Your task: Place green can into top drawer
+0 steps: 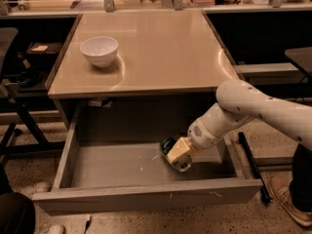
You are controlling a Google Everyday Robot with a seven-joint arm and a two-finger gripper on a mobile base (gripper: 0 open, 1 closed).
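Your gripper point(177, 155) is down inside the drawer point(146, 195), in its right half and near the front panel, and its jaws are opening around the can point(168, 144). A pale yellowish finger point(178, 149) lies across the can's side. Green shows just past the finger toward the drawer's back, and a silver end pokes out below it toward the front panel. The can is tilted, neither upright nor lying flat. Its lower end is at or just above the drawer floor, and you cannot tell whether it touches. The drawer is pulled well out, so you see most of its grey floor, with pale scuffs to the left of the can and a few more on the front panel's top edge. The white arm point(243, 108) comes in from the drawer's right, passes over the right wall and slopes down to the gripper. The elbow sits higher than the drawer, above its right rear corner. The beige table point(165, 48) covers the drawer's back part. The white bowl point(99, 50) stands upright on it, above and behind the drawer's left rear corner, well apart from the can. Outside the drawer's right wall a dark bar point(251, 167) lies on the speckled floor, and beyond the drawer's front right corner you can see a brown shoe point(287, 201).
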